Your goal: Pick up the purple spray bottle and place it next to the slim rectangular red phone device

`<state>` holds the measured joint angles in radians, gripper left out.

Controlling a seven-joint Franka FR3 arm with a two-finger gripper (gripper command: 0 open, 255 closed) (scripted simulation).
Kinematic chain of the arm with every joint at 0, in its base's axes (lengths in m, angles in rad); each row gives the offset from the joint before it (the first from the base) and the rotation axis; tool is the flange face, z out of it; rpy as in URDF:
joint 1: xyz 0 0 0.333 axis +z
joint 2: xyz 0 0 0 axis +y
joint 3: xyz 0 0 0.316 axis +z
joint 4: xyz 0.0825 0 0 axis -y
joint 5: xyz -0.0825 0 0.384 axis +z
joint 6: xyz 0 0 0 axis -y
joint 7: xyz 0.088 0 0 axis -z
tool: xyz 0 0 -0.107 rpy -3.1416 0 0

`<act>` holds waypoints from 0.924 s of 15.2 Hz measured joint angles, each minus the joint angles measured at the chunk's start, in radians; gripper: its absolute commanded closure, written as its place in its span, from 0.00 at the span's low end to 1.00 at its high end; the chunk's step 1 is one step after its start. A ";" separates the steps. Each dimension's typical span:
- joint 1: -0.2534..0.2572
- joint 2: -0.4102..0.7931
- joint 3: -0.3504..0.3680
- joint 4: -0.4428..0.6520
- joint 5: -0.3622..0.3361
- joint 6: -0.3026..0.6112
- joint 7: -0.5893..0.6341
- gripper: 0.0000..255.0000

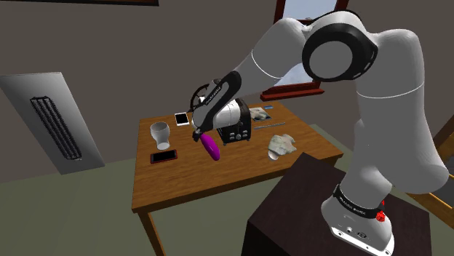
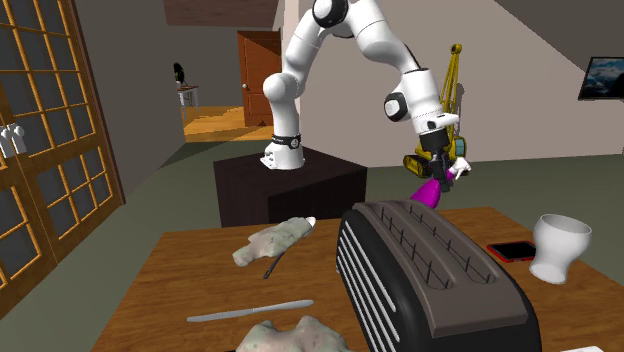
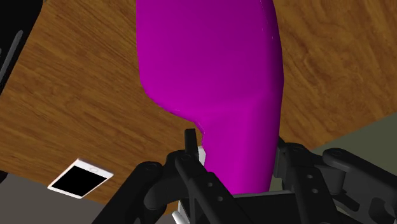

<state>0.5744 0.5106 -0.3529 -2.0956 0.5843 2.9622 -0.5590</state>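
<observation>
Above the wooden table (image 1: pixel 218 182), the gripper (image 1: pixel 201 134) clamps the purple spray bottle (image 1: pixel 212 148), which hangs slanted from its jaws clear of the top, while the red phone (image 1: pixel 164 156) lies flat to the shoulder view's left, near the white cup (image 1: pixel 160 134).

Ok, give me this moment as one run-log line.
phase: carry | gripper: shut on purple spray bottle | bottle: in air above table | red phone: flat on table | placed: not yet
</observation>
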 measured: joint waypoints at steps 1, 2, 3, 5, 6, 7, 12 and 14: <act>-0.012 0.009 0.014 0.001 0.010 0.010 -0.010 1.00; -0.019 0.017 0.025 0.001 0.018 0.020 -0.017 1.00; -0.030 0.030 0.038 0.008 0.025 0.028 -0.023 1.00; -0.052 0.051 0.064 0.015 0.041 0.047 -0.040 1.00; -0.064 0.064 0.079 0.020 0.049 0.057 -0.048 1.00; -0.074 0.074 0.090 0.025 0.055 0.064 -0.055 1.00; -0.131 0.124 0.160 0.053 0.085 0.118 -0.095 1.00; -0.155 0.151 0.188 0.072 0.094 0.151 -0.109 1.00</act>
<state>0.4190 0.6617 -0.1645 -2.0237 0.6778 3.1133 -0.6675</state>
